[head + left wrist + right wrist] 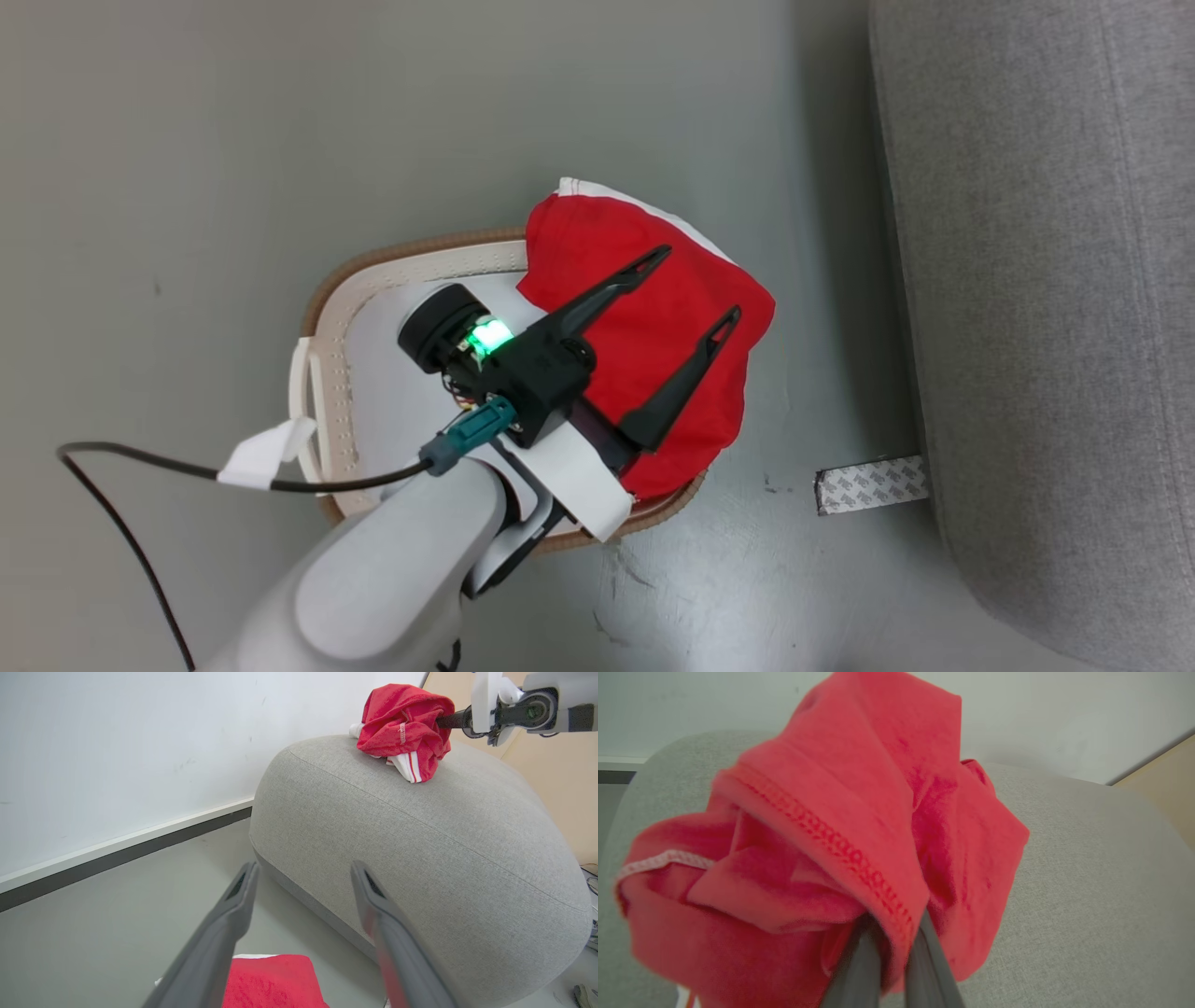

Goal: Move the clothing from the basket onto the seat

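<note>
Left gripper (700, 280), fingers spread wide and holding nothing, poised over a red garment (644, 243) draped across the basket (411, 257) on the floor (187, 140); right gripper (894, 933), closed tight on a second red garment (840, 812), at the rounded top of the seat (420, 849)

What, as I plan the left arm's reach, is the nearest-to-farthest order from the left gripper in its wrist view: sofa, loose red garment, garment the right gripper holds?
1. Loose red garment, just below the left gripper's fingers.
2. Sofa, ahead, right.
3. Held red garment, atop the sofa.
</note>
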### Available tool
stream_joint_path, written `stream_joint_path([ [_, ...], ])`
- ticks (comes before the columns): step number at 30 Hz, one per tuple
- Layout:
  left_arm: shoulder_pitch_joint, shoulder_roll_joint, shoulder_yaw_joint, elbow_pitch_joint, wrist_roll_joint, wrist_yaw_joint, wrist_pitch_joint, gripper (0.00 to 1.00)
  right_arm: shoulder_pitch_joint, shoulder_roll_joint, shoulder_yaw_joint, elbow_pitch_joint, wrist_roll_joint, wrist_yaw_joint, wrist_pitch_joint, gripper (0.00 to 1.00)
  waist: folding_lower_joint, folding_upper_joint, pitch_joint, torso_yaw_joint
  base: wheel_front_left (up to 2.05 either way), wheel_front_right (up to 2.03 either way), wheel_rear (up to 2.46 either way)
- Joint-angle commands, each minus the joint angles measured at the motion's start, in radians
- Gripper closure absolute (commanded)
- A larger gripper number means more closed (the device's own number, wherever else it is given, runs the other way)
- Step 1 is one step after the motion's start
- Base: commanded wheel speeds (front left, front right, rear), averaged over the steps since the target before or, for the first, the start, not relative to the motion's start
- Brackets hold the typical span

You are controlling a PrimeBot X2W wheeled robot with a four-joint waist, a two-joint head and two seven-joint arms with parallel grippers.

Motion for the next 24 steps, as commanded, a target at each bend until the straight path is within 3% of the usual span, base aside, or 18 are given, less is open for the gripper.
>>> stream_joint_path([
  [1,-0.010,0.008,0.002,0.000,-0.007,0.001,-0.002,0.00,0.010,-0.005,0.007,0.007,0.016,-0.003,0.004,1.00,-0.0002,0.0000,0.001,0.003,0.00,0.00,0.00],
  [3,-0.008,0.009,0.002,0.005,-0.012,0.002,-0.006,0.00,0.013,-0.010,0.024,0.016,0.030,-0.003,0.016,0.85,-0.0002,0.0000,-0.006,0.002,0.00,0.00,0.00],
  [4,-0.005,0.010,0.003,0.010,-0.016,0.002,-0.008,0.00,0.015,-0.011,0.033,0.019,0.034,-0.003,0.022,0.69,-0.0002,0.0000,-0.012,0.001,0.00,0.00,0.00],
  [5,-0.002,0.010,0.004,0.015,-0.018,0.003,-0.011,0.00,0.016,-0.012,0.042,0.021,0.039,-0.003,0.027,0.06,-0.0002,0.0000,-0.021,-0.002,0.00,0.00,0.00],
  [6,0.002,0.009,0.004,0.019,-0.019,0.003,-0.013,0.00,0.016,-0.013,0.045,0.029,0.049,-0.003,0.037,0.00,-0.0002,0.0000,-0.031,-0.004,0.00,0.00,0.00],
  [17,0.074,-0.017,0.010,0.081,-0.054,0.020,-0.041,0.00,0.065,-0.034,0.175,-0.010,0.131,-0.003,0.169,0.00,-0.0002,0.0000,-0.235,-0.017,0.00,0.00,0.00],
  [24,0.154,-0.014,0.057,0.111,-0.094,0.050,-0.052,0.00,0.091,-0.073,0.243,-0.128,0.178,-0.003,0.149,0.00,-0.0002,0.0000,-0.396,-0.008,0.00,0.00,0.00],
])
